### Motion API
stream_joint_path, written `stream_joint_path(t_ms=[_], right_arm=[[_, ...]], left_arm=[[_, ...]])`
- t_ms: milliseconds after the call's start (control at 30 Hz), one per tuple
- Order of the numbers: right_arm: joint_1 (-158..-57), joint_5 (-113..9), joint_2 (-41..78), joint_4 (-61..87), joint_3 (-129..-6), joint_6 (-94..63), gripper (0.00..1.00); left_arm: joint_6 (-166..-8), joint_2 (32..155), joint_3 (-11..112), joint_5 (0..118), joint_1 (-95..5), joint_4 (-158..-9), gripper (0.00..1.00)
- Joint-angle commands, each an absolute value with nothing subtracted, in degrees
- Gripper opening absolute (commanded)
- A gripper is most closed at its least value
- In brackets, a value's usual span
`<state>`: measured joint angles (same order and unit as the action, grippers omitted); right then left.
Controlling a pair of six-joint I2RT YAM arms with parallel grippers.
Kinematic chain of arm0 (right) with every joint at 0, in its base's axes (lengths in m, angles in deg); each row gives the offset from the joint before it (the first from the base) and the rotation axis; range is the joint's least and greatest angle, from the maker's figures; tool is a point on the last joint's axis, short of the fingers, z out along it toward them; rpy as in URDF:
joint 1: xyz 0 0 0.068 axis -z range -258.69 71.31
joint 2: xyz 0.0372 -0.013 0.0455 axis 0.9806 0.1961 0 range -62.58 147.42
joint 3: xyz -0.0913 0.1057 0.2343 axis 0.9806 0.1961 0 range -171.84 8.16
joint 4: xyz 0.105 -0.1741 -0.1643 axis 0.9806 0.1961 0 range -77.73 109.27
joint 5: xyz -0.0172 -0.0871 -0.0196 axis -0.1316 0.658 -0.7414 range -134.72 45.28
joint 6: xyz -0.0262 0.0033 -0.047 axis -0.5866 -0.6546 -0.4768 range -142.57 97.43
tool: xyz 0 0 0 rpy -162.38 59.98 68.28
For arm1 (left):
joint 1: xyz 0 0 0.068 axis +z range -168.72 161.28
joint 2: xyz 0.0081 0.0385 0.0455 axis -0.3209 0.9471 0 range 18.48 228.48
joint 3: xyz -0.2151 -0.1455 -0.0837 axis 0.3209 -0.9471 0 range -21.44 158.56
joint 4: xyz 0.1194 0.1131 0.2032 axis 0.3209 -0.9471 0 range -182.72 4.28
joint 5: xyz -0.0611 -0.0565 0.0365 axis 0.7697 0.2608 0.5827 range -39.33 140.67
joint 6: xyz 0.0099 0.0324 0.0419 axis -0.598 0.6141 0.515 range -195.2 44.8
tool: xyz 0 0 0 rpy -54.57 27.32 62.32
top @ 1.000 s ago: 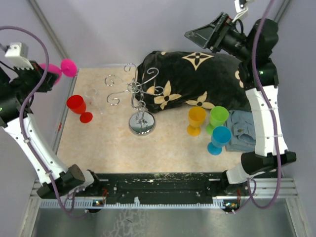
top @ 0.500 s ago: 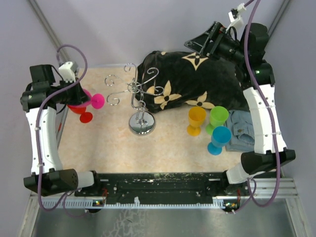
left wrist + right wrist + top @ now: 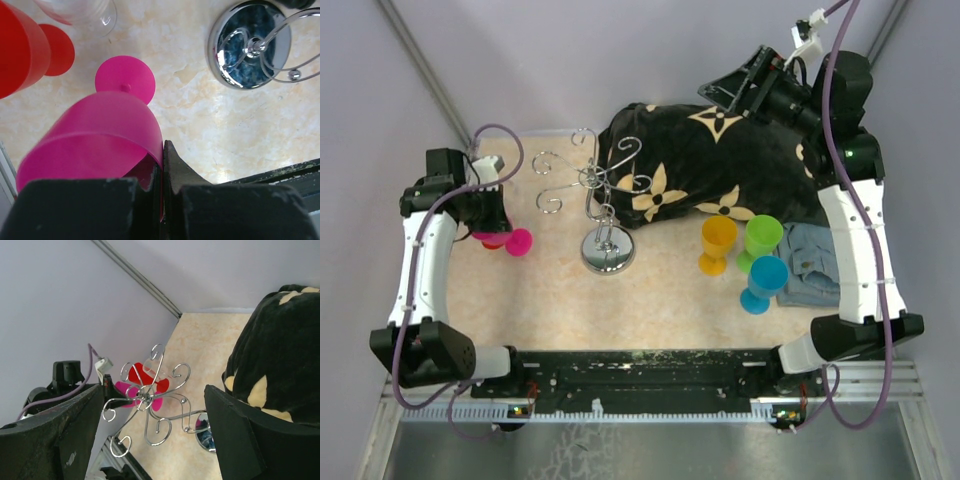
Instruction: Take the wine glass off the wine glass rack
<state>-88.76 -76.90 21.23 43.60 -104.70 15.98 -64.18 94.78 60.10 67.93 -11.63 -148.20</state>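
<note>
My left gripper [image 3: 486, 212] is shut on the rim of a pink wine glass [image 3: 95, 135], one finger inside the bowl and one outside. The glass hangs tilted, low over the table. Its round foot [image 3: 518, 241] points toward the wine glass rack [image 3: 601, 200], a silver wire stand with curled arms and a chrome base [image 3: 250, 45]. I cannot tell whether the foot touches the table. No glass hangs on the arms of the rack [image 3: 150, 400] in the right wrist view. My right gripper [image 3: 735, 85] is open, high above the black bag.
A red glass [image 3: 20, 50] and a clear glass [image 3: 80, 12] stand just beside the pink one at the table's left edge. Orange [image 3: 718, 243], green [image 3: 762, 238] and blue [image 3: 763, 283] glasses stand at the right, next to a denim cloth [image 3: 812, 262]. A black flowered bag [image 3: 720, 165] fills the back.
My left arm has swung the pink glass from high at the back left down to the table beside the red glass, left of the rack. The right arm barely moved.
</note>
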Motion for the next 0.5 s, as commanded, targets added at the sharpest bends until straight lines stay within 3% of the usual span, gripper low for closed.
stream_joint_path(t_ms=[0, 467], right_arm=[[-88.71, -75.84, 18.8, 42.67, -104.69, 15.23, 0.82], [-88.68, -76.35, 19.16, 42.77, -105.05, 15.32, 0.82]], left_arm=[[-62.71, 94.88, 56.25, 64.89, -12.08, -142.47, 0.0], [-62.15, 100.92, 49.46, 61.86, -12.57, -135.01, 0.0]])
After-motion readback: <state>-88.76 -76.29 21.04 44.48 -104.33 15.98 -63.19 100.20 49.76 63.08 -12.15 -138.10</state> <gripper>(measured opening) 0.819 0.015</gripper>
